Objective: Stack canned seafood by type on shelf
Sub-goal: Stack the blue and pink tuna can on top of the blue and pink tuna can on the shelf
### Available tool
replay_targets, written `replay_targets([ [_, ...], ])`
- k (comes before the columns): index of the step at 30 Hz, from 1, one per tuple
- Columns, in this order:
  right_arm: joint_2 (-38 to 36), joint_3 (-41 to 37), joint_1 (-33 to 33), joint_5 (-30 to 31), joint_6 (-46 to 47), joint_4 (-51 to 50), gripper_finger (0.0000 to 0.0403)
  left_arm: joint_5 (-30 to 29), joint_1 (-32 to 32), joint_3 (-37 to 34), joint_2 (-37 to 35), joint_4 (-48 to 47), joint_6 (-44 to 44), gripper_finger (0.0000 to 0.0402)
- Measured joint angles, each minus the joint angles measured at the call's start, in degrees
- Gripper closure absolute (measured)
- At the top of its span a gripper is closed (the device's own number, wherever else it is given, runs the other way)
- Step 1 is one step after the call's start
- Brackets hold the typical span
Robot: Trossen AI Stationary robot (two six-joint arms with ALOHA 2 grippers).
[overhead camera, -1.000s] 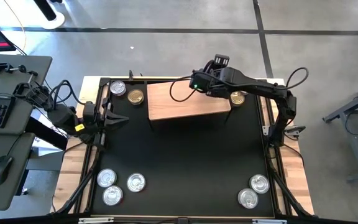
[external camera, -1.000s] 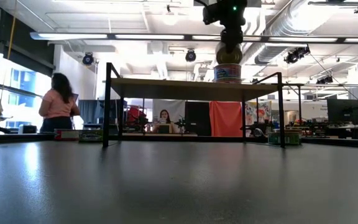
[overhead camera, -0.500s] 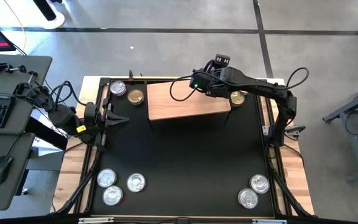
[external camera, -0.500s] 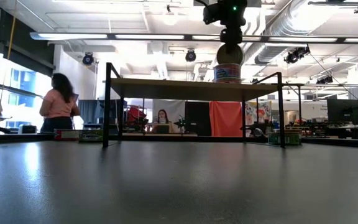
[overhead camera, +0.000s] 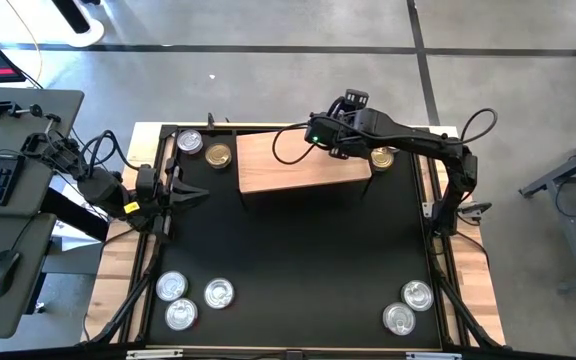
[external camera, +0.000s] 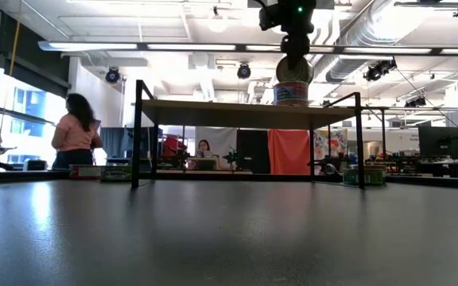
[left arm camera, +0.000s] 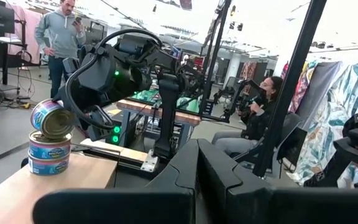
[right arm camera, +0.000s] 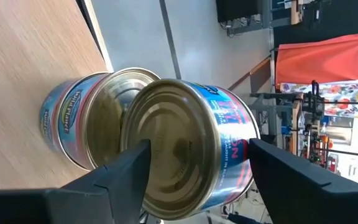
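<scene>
My right end effector [right arm camera: 197, 148] hangs over the shelf [overhead camera: 288, 165], near its right end. Its fingers [right arm camera: 123, 171] are closed on the top tin, one on each side. That tin has a gold lid and a blue side label. It sits tilted on a stack of two tins [left arm camera: 49, 155] that stand upright on the shelf's board.

The two lower tins carry the same blue label with a band of white lettering. The letters are too small for me to read from the left wrist view. From my right wrist, the top tin shows red and white print running sideways along its side. The tin under it shows white script on blue, and I can make out the brand name Wild Planet on it.

On the black mat [overhead camera: 288, 260], just off the shelf's left end, sit a silver-lidded tin [overhead camera: 189, 142] and a gold-lidded tin [overhead camera: 218, 156]. Another gold-lidded one [overhead camera: 381, 157] lies just off the shelf's right end, partly under my arm. Well away from the shelf, at the mat's near edge, there are three silver tins [overhead camera: 180, 314] to the left and two silver tins [overhead camera: 417, 294] to the right.

My left end effector [left arm camera: 197, 158] waits beside the shelf's left end with its fingers closed together and nothing in them.
</scene>
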Motion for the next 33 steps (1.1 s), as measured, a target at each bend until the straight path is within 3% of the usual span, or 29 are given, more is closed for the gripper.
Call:
replay_targets([
  [33, 0.0, 0.0, 3.0, -1.4, 4.0, 0.0, 0.0144, -2.1, 0.0, 0.0, -0.2, -1.0, 1.1, 0.0401],
])
